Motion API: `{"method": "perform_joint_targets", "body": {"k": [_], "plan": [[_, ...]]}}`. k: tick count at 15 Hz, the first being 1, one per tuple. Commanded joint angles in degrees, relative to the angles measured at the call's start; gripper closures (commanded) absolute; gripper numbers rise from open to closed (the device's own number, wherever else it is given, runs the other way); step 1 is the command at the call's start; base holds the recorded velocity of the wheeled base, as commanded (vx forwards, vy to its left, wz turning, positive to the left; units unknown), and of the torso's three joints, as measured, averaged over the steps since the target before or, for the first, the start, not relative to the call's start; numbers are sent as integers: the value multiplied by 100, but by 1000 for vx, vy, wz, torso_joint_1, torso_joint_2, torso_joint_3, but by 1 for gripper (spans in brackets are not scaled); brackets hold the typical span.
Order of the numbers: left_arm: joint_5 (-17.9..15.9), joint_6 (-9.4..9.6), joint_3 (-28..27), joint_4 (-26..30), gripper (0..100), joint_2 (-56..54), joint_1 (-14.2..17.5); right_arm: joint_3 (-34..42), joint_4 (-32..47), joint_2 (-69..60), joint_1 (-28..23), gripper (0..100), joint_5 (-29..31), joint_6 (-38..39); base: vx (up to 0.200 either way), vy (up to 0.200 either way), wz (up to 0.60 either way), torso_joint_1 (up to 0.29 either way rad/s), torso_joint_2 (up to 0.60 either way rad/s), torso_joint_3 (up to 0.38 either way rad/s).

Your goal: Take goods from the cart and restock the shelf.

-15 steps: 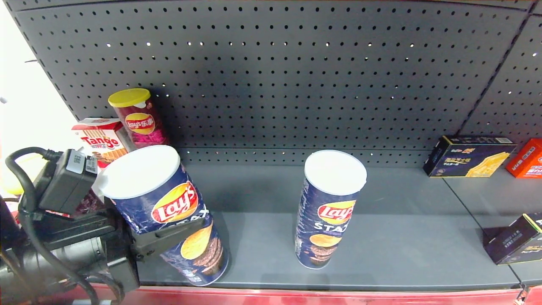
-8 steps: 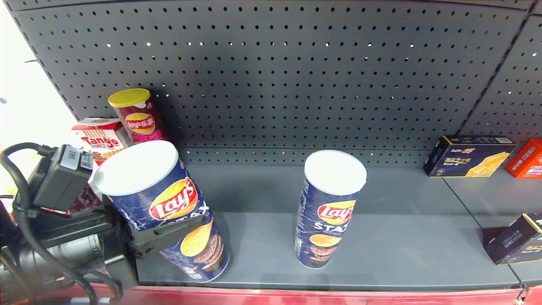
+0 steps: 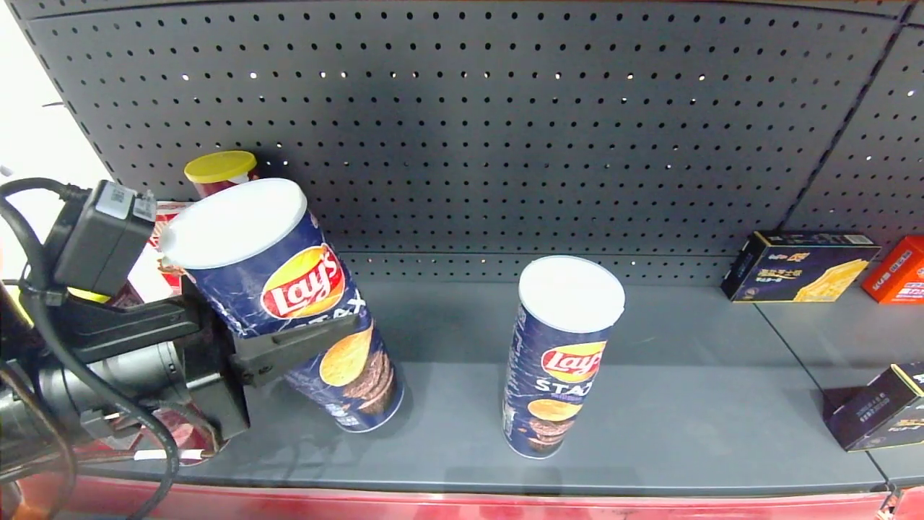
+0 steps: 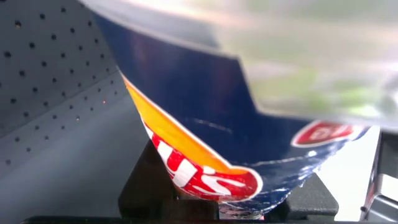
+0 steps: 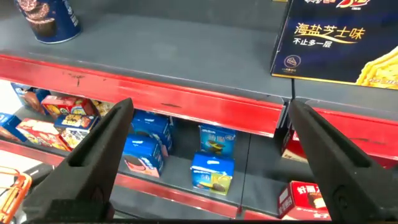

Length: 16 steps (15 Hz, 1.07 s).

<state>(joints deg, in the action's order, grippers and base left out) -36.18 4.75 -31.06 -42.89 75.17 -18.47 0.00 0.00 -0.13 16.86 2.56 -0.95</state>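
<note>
Over the left of the grey metal shelf (image 3: 686, 404), the left hand (image 3: 292, 321) holds a tilted navy cardboard chip tube (image 3: 289, 289). A second navy chip tube (image 3: 559, 361) stands upright to its right, apart. A yellow-lidded maroon can (image 3: 216, 167) stands behind the tilted tube, and a dark rectangular carton (image 3: 798, 266) lies at the back right.

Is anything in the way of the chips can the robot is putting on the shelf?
Nothing visible. The blue chips can in the left gripper is tilted, its bottom down at the bare shelf board. The other blue can stands apart to its right; the yellow-lidded can sits behind it.
</note>
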Motion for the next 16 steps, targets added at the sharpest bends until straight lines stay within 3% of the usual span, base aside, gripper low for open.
{"method": "perform_joint_targets", "body": {"k": [1, 5, 8, 11, 13, 16], "plan": [[6, 8, -357, 8, 100, 429, -131, 0, 0, 13, 2, 0, -1, -2, 0, 0, 0, 0, 0, 0], [6, 17, -1526, 17, 100, 1237, -456, 0, 0, 13, 2, 0, -1, -2, 0, 0, 0, 0, 0, 0], [-3, 43, -2273, 149, 100, 1756, -412, 0, 0, 13, 2, 0, -1, -2, 0, 0, 0, 0, 0, 0], [-21, 122, -2888, 1107, 100, 1967, -438, 0, 0, 13, 2, 0, -1, -2, 0, 0, 0, 0, 0, 0], [-56, 131, -3178, 1397, 100, 2090, -465, 0, 0, 13, 2, 0, -1, -2, 0, 0, 0, 0, 0, 0], [-64, 149, -4013, 2223, 100, 2371, -632, 0, 0, 13, 2, 0, -1, -2, 0, 0, 0, 0, 0, 0]]}}
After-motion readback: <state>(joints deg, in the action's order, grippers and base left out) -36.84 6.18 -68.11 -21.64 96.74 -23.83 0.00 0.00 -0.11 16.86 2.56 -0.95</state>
